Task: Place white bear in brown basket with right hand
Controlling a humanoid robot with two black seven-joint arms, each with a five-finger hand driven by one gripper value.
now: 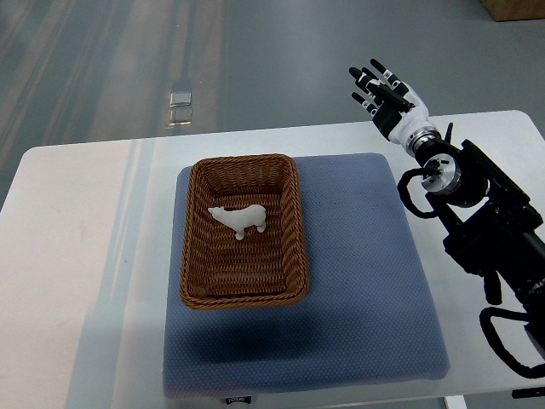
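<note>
The white bear (240, 219) lies inside the brown basket (243, 169), near its middle, head toward the left. The basket rests on the left half of a blue mat (358, 281). My right hand (383, 89) is raised at the far right, past the table's back edge, well away from the basket. Its fingers are spread and hold nothing. Its black arm (485, 221) runs down the right side of the picture. The left arm does not show.
The white table (77, 256) carries the blue mat. A small shiny object (180, 104) lies on the grey floor beyond the table. A brown box corner (515, 8) shows at the top right.
</note>
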